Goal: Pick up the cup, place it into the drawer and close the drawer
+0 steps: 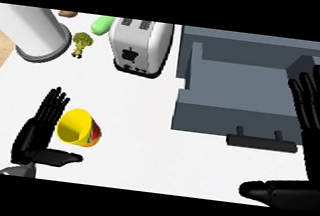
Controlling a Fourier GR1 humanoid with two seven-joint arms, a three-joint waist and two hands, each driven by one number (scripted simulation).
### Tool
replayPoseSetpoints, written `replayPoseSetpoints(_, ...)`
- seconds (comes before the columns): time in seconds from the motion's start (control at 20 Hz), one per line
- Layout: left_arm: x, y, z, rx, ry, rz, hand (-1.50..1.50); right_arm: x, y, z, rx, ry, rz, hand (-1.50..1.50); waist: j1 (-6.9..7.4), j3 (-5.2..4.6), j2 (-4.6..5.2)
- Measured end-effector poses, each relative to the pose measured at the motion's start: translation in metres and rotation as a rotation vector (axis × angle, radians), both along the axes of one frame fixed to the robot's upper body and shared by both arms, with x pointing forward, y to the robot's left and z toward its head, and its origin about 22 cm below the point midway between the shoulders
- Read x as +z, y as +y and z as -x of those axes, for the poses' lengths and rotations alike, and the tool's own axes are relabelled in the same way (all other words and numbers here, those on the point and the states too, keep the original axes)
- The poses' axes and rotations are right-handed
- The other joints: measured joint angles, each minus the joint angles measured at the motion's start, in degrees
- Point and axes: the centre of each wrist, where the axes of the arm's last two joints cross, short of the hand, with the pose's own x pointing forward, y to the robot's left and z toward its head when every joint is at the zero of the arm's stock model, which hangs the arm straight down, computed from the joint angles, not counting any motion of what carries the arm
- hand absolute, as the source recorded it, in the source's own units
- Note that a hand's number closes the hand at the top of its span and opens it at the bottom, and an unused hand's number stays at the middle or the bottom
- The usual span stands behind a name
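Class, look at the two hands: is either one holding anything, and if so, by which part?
Nothing is held. The left hand is open beside the yellow cup, fingers straight, not curled round it. The right hand is open by the drawer.

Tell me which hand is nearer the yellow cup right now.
Left. The left hand is open right beside the yellow cup, on its left. The right hand is far off, across the counter by the open drawer.

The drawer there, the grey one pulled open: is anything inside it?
The open drawer shows only its bare grey floor; nothing lies in it. The right hand covers its right edge, so that strip is hidden. The yellow cup lies on the counter.
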Motion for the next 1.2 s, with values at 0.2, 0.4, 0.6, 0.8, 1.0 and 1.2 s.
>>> replayPoseSetpoints(0.2, -0.013, 0.008, -0.004, 0.010, 0.011, 0.001, -1.50, -0.002, 0.000, 0.002, 0.014, 0.001, 0.005, -1.50, -0.07, 0.02, 0.01)
replayPoseSetpoints(0.4, -0.031, 0.006, 0.001, 0.013, 0.017, -0.002, -1.50, 0.002, 0.004, 0.004, 0.015, 0.004, 0.006, -1.50, -0.09, 0.02, 0.02)
replayPoseSetpoints(0.6, -0.038, 0.006, -0.007, 0.000, 0.022, 0.001, -1.50, 0.003, 0.002, -0.001, 0.015, 0.004, 0.012, -1.50, -0.12, 0.01, 0.03)
replayPoseSetpoints(0.8, -0.045, 0.006, -0.004, -0.026, 0.020, 0.009, -1.50, 0.006, -0.004, -0.001, 0.018, 0.008, 0.013, -1.50, -0.10, 0.01, 0.02)
replayPoseSetpoints(1.0, -0.047, 0.007, -0.010, -0.025, 0.031, 0.023, -1.50, 0.003, -0.004, 0.003, 0.020, 0.002, 0.007, -1.50, -0.12, 0.00, 0.02)
replayPoseSetpoints(1.2, -0.049, -0.004, -0.022, -0.023, 0.031, 0.049, -1.50, 0.005, 0.003, 0.002, 0.017, 0.007, 0.004, -1.50, -0.19, 0.00, 0.04)
